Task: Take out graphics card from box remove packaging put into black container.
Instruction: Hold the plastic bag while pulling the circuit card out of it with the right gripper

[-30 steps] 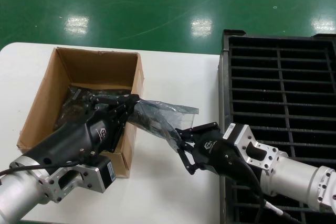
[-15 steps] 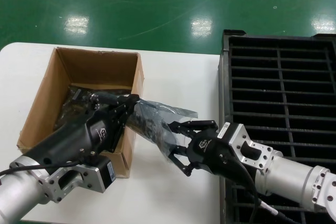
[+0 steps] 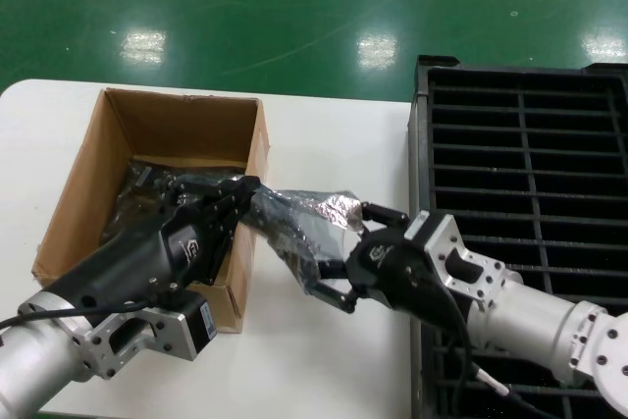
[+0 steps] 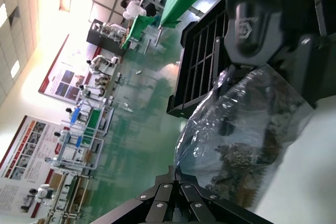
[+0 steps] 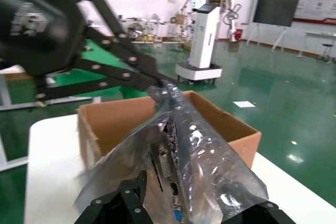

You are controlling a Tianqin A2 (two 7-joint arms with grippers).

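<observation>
The card [image 5: 170,179] is inside the bag [image 3: 299,228], hanging over the box [image 3: 147,139] wall above the white table [image 3: 324,134], between your two grippers; in the right wrist view you can see the silver bracket with its ports through the plastic. I'd guess it handles stiff and light but fragile, so take the card by its edges or the bracket, not the face; the bag is the opposite, crinkly, shiny, see-through grey-blue film that's probably slippery and will bunch instead of sliding off clean.

Your left gripper [image 3: 235,193] sits at the box rim pinching the bag's near end, jaws closed on it; your right gripper [image 3: 343,257] is at the far end with fingers spread around the crumpled film, not yet clamped as far as I can tell. A pinch on loose film only, past the card's end, looks best for pulling.

The box is plain brown corrugated cardboard; more dark bagged stuff lies inside it; the crate [image 3: 530,144] is black ribbed plastic with long narrow slots, just beside your right arm.
</observation>
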